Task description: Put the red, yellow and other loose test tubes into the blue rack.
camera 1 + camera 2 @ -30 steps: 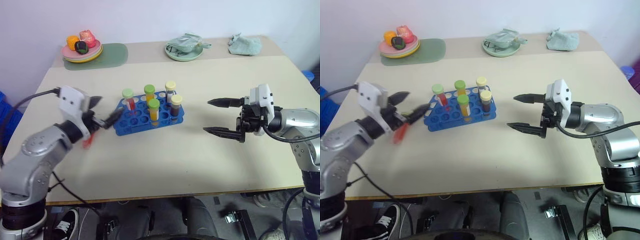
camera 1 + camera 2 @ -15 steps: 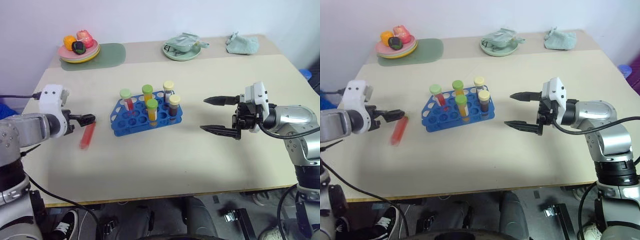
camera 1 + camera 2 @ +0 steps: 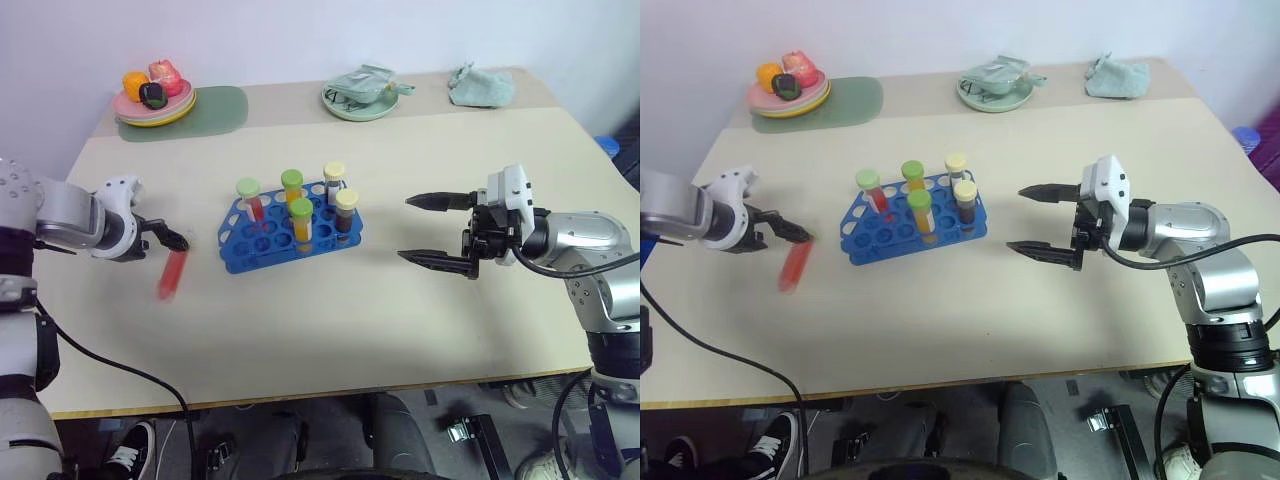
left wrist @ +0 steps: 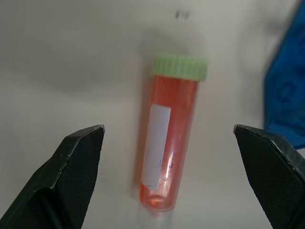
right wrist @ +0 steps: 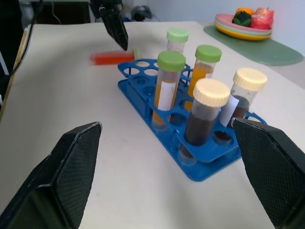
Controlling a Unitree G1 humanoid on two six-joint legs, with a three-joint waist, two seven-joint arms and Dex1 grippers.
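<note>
On the table [image 3: 330, 340] I count 1 loose red test tube [image 3: 173, 273], 1 blue rack [image 3: 292, 237] and 5 capped tubes standing in it. My left claw [image 3: 172, 240] hangs over the near-left part of the table, tipped steeply down, its 2 black fingers spread wide with nothing between them. The red tube lies flat on the table right under that claw, its pale green cap [image 4: 180, 67] toward the back of the table; in the left wrist view it sits in the open gap between my 2 fingers [image 4: 71, 167], touching neither. Just to the right of this claw stands the rack, which holds 1 green-capped tube with red liquid [image 3: 251, 198], 2 green-capped tubes with orange liquid [image 3: 293, 187], and 2 cream-capped tubes with dark brown liquid [image 3: 346, 211]; the rest of its holes show open. Further right, well apart from the rack, my right claw [image 3: 432, 229] is held level above the table, pointing left toward the rack, its 2 fingers also wide apart and holding nothing. Far behind my claws, along the back of the table, are 1 pink and yellow plate [image 3: 135, 108] of toy food on a green mat [image 3: 222, 107], 1 pale green plate [image 3: 345, 110] with a crumpled cloth on it, and 1 loose green cloth [image 3: 481, 86].
</note>
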